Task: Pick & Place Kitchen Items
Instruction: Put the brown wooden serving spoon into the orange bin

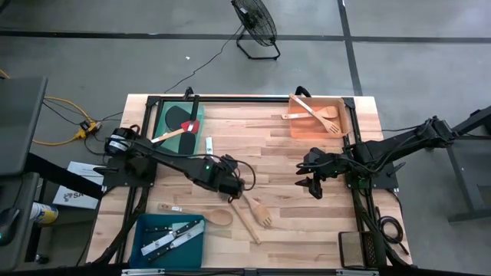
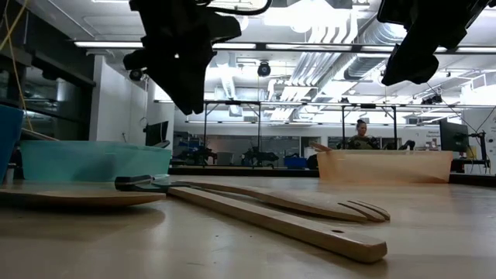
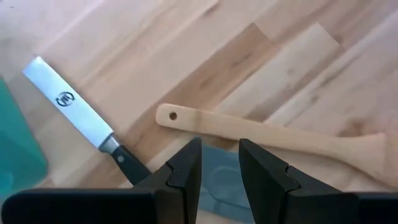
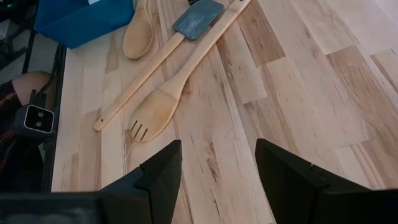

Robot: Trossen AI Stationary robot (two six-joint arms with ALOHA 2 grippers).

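Observation:
My left gripper (image 1: 234,192) (image 3: 221,155) hangs above the table's middle, open by a narrow gap with nothing in it. Straight below it a spatula with a grey head (image 3: 217,180) (image 4: 198,18) lies flat on the table. Beside that lie a wooden fork and a wooden spoon (image 1: 219,217). A black-handled knife (image 3: 74,106) lies flat farther off; my finger hides its handle end. My right gripper (image 1: 314,186) (image 4: 217,162) waits open above the bare wood at the right of centre.
A green tray (image 1: 165,115) with spatulas stands at the far left. At the far right is an orange tray (image 1: 301,126) with wooden utensils. A teal tray (image 1: 149,230) holds knives at the near left. Bare wood lies between the two grippers.

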